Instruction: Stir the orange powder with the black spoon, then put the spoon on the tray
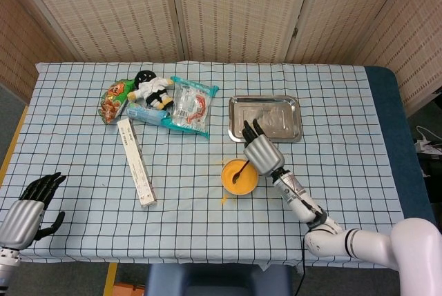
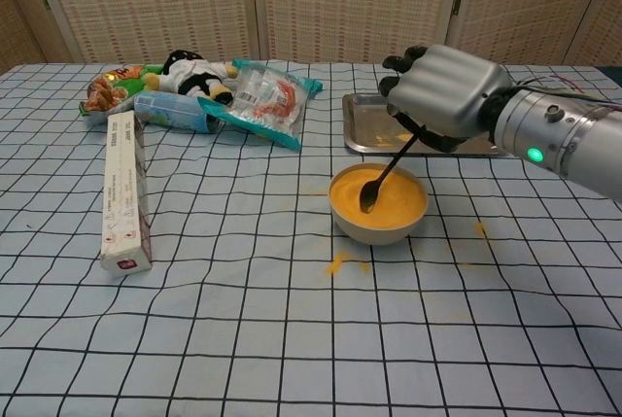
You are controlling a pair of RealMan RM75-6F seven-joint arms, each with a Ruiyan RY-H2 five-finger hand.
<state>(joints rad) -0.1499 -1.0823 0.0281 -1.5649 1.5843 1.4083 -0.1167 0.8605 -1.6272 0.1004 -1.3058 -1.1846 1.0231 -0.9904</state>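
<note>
A white bowl (image 2: 378, 226) of orange powder (image 1: 239, 174) stands near the table's middle, in front of the metal tray (image 1: 264, 118). My right hand (image 2: 442, 94) hovers just above and behind the bowl, gripping the black spoon (image 2: 381, 179) by its handle. The spoon slants down to the left, its tip sunk in the powder (image 2: 389, 198). In the head view the same hand (image 1: 260, 151) sits between bowl and tray. My left hand (image 1: 27, 212) rests at the table's near left corner, fingers apart, holding nothing.
A long white box (image 1: 136, 161) lies left of the bowl. Snack packets and a plush toy (image 1: 152, 87) are heaped at the back left. Orange powder spills (image 2: 336, 263) dot the checkered cloth around the bowl. The tray (image 2: 374, 125) carries a little powder.
</note>
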